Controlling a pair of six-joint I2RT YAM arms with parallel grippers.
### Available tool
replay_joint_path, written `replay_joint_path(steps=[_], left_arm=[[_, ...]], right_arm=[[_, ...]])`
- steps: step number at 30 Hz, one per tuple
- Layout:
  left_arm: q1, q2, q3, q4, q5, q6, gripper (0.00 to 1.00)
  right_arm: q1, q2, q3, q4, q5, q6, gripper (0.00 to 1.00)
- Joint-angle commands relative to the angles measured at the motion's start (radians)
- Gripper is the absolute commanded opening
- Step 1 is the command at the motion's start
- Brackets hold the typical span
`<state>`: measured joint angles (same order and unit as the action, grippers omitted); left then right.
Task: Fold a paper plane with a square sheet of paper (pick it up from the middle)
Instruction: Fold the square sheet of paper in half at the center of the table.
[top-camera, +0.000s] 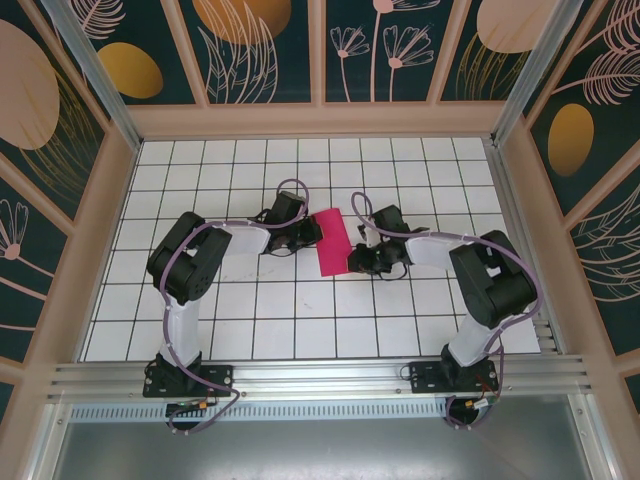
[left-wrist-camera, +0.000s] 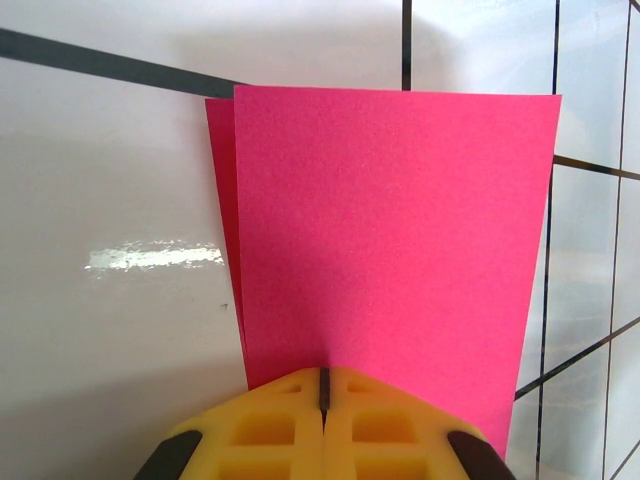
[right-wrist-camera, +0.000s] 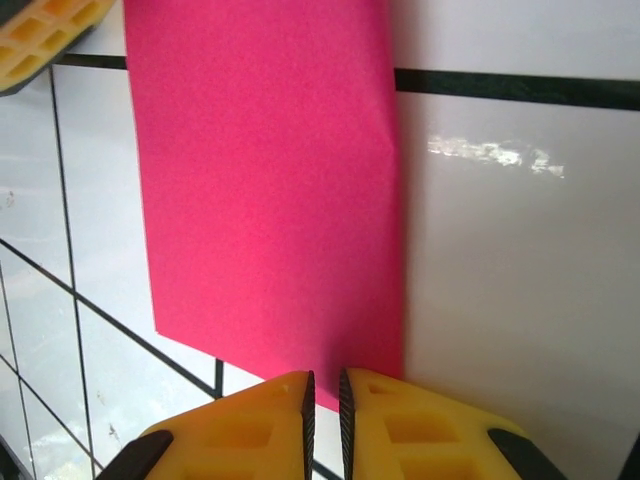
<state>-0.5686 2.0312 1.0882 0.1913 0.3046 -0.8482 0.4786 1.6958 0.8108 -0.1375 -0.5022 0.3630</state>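
The pink sheet (top-camera: 331, 243) lies folded in half on the worktop (top-camera: 300, 320), between the two hands. The left hand (left-wrist-camera: 323, 375) is closed at one edge. The right hand (right-wrist-camera: 324, 378) is nearly closed at the opposite edge, with a thin slot between its fingers. The layers should be squared before the crease is pressed flat, since one layer is seen jutting past the other along one side. Whether the left hand pinches the paper or merely presses on it cannot be told, as the edge beneath that hand is hidden, while the right hand does not grip the paper, as its fingers are still apart.
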Motion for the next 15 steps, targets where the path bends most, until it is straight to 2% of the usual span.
replay_joint_path(steps=[1,7,11,15], left_arm=[[-0.004,0.127,-0.056,-0.147,-0.103,0.029,0.05],[-0.004,0.131,-0.054,-0.144,-0.095,0.034,0.04],[-0.004,0.132,-0.053,-0.144,-0.092,0.037,0.04],[-0.004,0.129,-0.056,-0.142,-0.091,0.038,0.04]], right_arm=[[-0.004,-0.059,0.043,0.025,0.003,0.025,0.17],[-0.018,0.016,0.136,0.071,0.033,0.051,0.17],[-0.025,0.110,0.204,0.094,-0.049,0.040,0.17],[-0.026,0.187,0.286,0.071,-0.063,0.028,0.17]])
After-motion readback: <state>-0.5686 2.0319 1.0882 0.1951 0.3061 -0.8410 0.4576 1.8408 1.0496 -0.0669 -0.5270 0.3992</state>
